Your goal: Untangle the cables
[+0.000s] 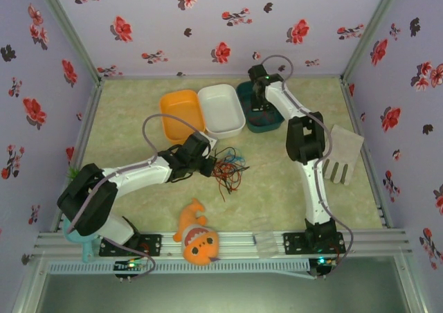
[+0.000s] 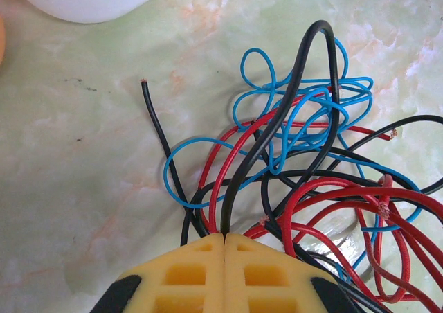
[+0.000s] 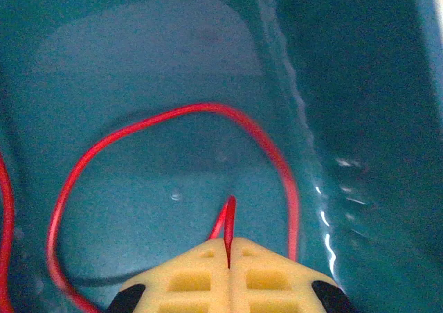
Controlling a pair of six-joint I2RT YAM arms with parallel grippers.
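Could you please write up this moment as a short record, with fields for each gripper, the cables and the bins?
Left gripper: shut on a black cable at the edge of the tangle
Right gripper: shut on a red cable, down inside the teal bin
Tangle: red, black and blue strands interlaced on the table
Other bins: orange bin and white bin, side by side, left of the teal one

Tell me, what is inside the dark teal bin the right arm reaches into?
A red cable loops over the teal bin's floor, pinched in the shut right gripper. The gripper itself hides the floor beneath it.
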